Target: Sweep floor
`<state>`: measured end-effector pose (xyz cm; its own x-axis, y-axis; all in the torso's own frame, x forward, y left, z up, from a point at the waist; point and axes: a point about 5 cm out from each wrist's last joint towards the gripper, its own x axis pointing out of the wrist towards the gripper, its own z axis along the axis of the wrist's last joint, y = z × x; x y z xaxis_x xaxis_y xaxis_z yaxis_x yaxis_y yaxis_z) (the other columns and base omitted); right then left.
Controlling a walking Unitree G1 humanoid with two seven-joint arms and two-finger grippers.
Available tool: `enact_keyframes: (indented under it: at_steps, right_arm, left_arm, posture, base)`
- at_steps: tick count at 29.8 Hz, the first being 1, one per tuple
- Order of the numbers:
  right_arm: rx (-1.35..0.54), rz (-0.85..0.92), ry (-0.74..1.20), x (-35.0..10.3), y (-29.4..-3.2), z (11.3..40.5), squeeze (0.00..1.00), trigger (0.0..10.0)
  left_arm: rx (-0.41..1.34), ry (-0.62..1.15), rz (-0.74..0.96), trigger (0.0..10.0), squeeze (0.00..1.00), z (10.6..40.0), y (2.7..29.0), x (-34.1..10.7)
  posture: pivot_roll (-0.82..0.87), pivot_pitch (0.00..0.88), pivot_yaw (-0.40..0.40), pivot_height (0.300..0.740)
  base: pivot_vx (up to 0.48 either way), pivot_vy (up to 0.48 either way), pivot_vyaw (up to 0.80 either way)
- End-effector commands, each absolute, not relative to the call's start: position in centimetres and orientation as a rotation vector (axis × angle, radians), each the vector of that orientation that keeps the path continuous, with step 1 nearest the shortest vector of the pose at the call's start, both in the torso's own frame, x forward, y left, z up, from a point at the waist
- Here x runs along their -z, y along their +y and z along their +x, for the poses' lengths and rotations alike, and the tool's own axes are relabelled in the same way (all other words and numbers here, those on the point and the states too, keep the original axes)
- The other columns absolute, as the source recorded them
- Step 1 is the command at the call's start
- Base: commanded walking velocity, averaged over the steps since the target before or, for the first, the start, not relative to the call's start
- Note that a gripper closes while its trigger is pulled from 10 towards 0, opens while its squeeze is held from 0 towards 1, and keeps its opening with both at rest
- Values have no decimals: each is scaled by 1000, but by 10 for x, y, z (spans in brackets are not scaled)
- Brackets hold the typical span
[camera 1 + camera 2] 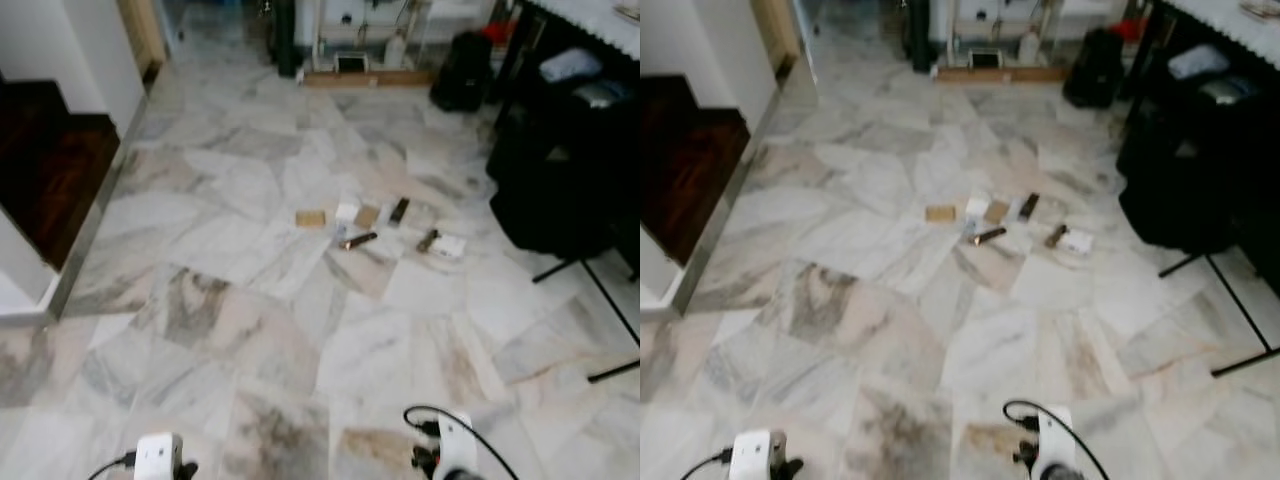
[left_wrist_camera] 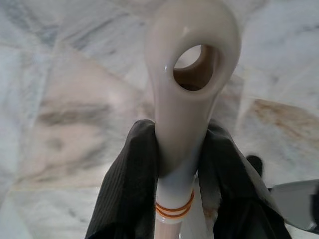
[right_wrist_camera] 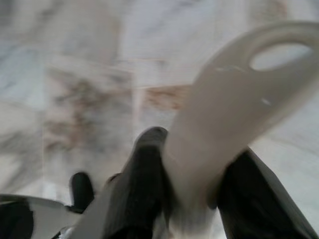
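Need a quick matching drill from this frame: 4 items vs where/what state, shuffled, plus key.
1. litter pile
2. left gripper
3. black bag
4. dark wood floor

A. far side, by the shelf
B. mid-floor on the marble
C. robot's left, past the metal strip
D. shut on a cream handle

Pairs: 1-B, 2-D, 3-A, 4-C
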<state>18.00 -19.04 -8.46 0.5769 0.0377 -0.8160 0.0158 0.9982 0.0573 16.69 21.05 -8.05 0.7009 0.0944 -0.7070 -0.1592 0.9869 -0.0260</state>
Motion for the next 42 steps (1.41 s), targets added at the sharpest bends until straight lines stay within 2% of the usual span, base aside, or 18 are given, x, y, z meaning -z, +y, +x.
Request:
enact_keyframes:
  at_steps: [1,25,33,42]
  right_arm:
    - [-23,64,923,81,-186,188,0,10000]
    - [-54,23,930,82,-186,185,0,10000]
    - [-81,-6,924,81,-185,186,0,10000]
    - [-83,4,922,81,-184,187,0,10000]
  left_arm:
    - [-165,788,-86,10000,0,163,218,81]
    - [-190,788,-96,10000,0,162,223,81]
    - [-190,787,-92,10000,0,163,224,80]
    - [-201,783,-98,10000,0,165,225,79]
  posture:
    - [-27,75,-41,740]
    - [-27,26,-37,740]
    - [-26,34,-35,740]
    - [-26,46,-38,740]
  base:
    - [345,0,0]
    - [347,0,0]
    - [350,0,0]
    - [351,0,785]
